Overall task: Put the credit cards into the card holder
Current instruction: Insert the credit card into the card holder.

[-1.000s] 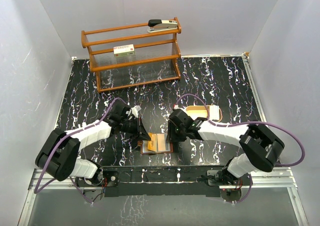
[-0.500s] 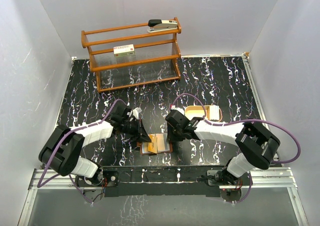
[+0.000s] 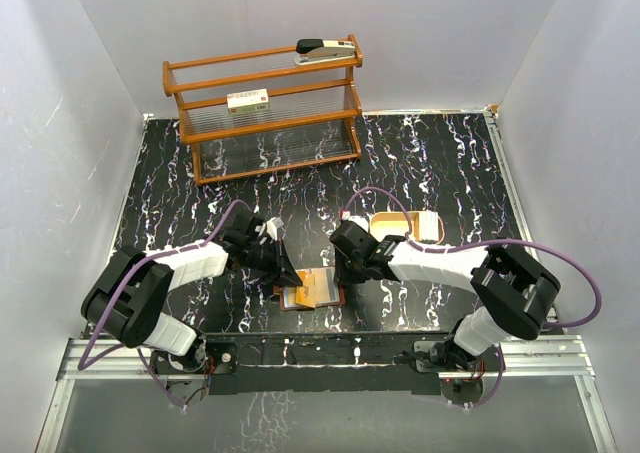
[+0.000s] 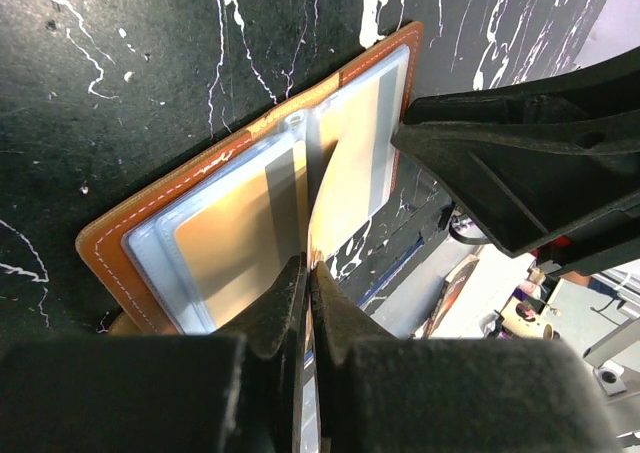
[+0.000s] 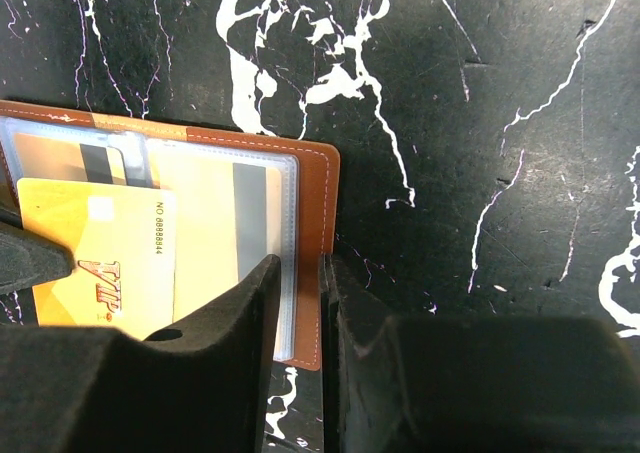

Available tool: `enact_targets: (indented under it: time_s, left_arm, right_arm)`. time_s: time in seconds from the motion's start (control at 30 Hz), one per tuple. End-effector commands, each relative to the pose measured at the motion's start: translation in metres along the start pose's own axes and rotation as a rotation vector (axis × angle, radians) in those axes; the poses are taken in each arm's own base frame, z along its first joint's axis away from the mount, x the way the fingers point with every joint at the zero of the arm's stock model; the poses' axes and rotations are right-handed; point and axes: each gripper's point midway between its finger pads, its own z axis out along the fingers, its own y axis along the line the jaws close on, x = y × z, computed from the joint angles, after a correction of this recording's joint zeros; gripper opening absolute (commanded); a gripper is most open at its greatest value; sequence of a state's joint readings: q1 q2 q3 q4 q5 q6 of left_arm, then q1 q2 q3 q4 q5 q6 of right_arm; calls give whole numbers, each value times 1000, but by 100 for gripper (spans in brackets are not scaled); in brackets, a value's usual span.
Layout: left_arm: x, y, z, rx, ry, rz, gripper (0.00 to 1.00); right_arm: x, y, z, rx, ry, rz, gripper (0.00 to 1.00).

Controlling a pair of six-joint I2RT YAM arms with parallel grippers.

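On the left, our left end effector (image 4: 308, 268) is clamped on the gold credit card (image 5: 100, 263), which the left wrist view shows edge-on and tilted, its far edge down among the clear sleeves near the fold. Compared with a second ago, this arm is slightly lower, so the card now sits closer over the pockets.

The card holder (image 5: 320, 223) lies spread open on the black marbled tabletop at the near edge, between the two arms. Both tan inner panels face up. The gold card overlaps the left panel but is not yet seated in a sleeve. We cannot tell whether its leading edge has entered one.

To the right, our right end effector (image 5: 300, 273) has narrowed its jaws over the last second. They now stand a thin slit apart over the holder's right border, and we see nothing gripped between them. We judge it is coming in to steady that flap, which should keep the holder from sliding while the left arm pushes the card in.

Farther right is a tan tray (image 3: 385, 218). A whitish piece lies at its right end, too small for us to identify.
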State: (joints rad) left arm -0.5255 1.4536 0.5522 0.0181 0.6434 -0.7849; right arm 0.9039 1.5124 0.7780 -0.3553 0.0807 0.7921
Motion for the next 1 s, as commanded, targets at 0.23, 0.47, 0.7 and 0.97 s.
enact_targets:
  time_s: [0.23, 0.47, 0.7, 0.97]
  left_arm:
    - [-1, 17, 0, -76, -29, -36, 0]
    - [-1, 22, 2, -88, -46, -47, 0]
    - [-5, 28, -1, -125, -74, -18, 0]
    - [-5, 32, 2, -121, -81, 0, 0]
  right_arm:
    - [4, 7, -5, -28, -15, 40, 17]
    - [10, 7, -6, -29, -10, 57, 17]
    - [16, 5, -3, -21, 2, 55, 15]
    - [15, 7, -1, -16, 5, 44, 15]
